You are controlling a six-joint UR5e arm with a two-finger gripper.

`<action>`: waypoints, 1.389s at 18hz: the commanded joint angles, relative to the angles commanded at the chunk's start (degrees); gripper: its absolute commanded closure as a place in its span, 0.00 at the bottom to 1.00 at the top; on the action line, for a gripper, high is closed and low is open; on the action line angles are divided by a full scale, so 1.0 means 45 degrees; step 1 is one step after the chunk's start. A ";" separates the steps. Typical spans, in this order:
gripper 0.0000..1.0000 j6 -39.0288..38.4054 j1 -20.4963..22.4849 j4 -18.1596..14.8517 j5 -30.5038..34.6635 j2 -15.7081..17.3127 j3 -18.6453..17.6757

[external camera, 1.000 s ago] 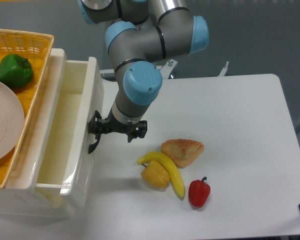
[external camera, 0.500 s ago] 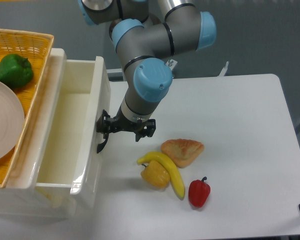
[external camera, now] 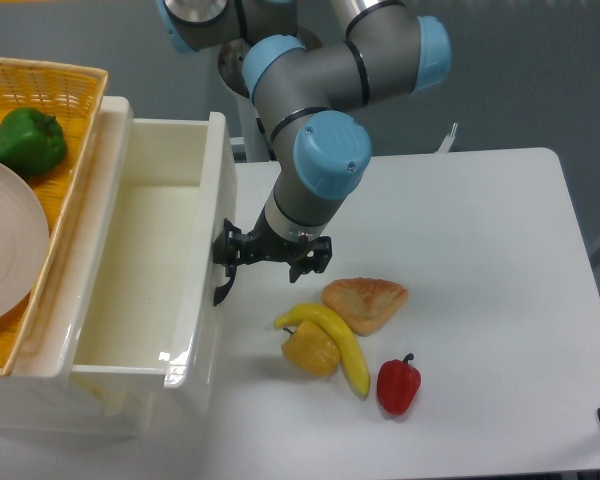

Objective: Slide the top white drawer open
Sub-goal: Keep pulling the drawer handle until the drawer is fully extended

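Observation:
The top white drawer (external camera: 140, 270) stands pulled out to the right from the cabinet, its deep cream-white inside showing and holding nothing. Its curved black handle (external camera: 223, 285) is on the front face. My gripper (external camera: 232, 252) is at that handle, fingers open at its upper part. The arm's blue-capped wrist (external camera: 325, 160) reaches down from above right. The lower drawer is hidden beneath the upper one.
A yellow woven basket (external camera: 65, 90) on the cabinet holds a green pepper (external camera: 25, 140) and a pale plate (external camera: 5, 250). On the table lie a banana (external camera: 335, 340), yellow pepper (external camera: 308, 350), bread piece (external camera: 365, 300) and red pepper (external camera: 398, 385), close to the drawer front.
The gripper has moved right with the handle, and the drawer front has slid about 40 pixels further out toward the fruit.

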 joint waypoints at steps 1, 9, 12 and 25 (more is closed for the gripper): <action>0.00 0.0000 0.0059 0.0000 0.0000 0.0000 0.0000; 0.00 0.0020 0.0371 0.0000 0.0000 0.0020 0.0039; 0.00 0.0020 0.0391 0.0000 0.0000 0.0020 0.0039; 0.00 0.0020 0.0411 0.0000 -0.0039 -0.0097 0.0039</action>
